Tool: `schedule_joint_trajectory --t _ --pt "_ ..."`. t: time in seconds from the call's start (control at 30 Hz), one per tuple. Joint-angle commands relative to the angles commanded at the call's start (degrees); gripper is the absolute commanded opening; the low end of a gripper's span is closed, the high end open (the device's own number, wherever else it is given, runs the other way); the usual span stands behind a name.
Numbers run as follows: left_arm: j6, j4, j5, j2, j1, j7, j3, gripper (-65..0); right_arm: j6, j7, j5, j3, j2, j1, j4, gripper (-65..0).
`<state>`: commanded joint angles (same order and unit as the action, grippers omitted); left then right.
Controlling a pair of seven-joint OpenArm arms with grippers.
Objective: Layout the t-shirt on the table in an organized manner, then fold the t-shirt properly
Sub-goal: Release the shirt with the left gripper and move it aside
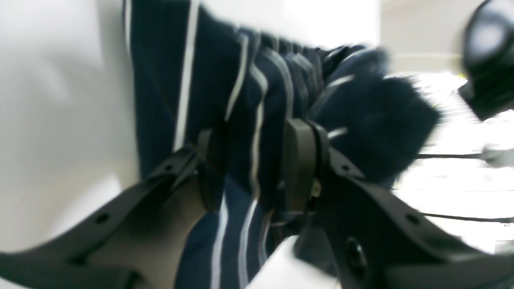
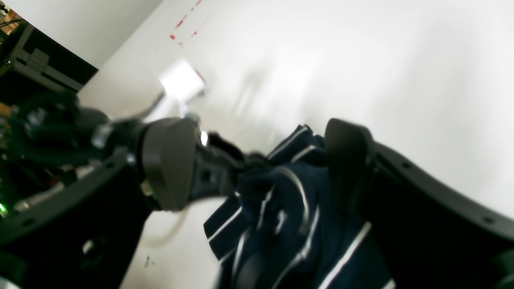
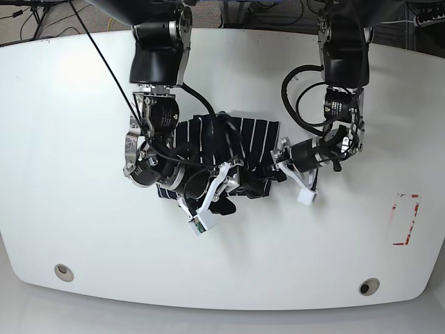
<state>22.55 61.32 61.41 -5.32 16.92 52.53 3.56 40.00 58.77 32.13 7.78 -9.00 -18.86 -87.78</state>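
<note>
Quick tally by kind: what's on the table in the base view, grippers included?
T-shirt: 1
Grippers: 2, left gripper and right gripper
Metal grommet holes: 2, and
Red-and-white tape rectangle: 1
Total: 6

1. One t-shirt [image 3: 236, 139], dark with thin white stripes, bunched near the middle of the table.
2. One white table [image 3: 69, 229].
3. Two robot arms, one left of centre and one right of centre in the base view.
4. Two grippers: the right gripper [image 3: 226, 188] and the left gripper [image 3: 278, 167].
5. Two round metal grommet holes, one near left [image 3: 63, 271] and one near right [image 3: 368, 286].
6. One red-and-white tape rectangle [image 3: 405, 219], at the right.
</note>
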Motion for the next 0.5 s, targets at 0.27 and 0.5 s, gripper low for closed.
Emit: schedule_joint_trajectory --t 0.27,0.5 --pt "0.62 0.09 10.46 -9.41 1.05 0.0 0.09 -42.8 0.0 -0.09 0.0 0.88 1.4 -0.18 -1.85 -16.8" --pt "5.8 0.09 14.59 -18.9 0.7 0.0 3.52 -42.8 0.0 -0.09 -0.53 0.97 2.63 0.26 -1.67 -16.8"
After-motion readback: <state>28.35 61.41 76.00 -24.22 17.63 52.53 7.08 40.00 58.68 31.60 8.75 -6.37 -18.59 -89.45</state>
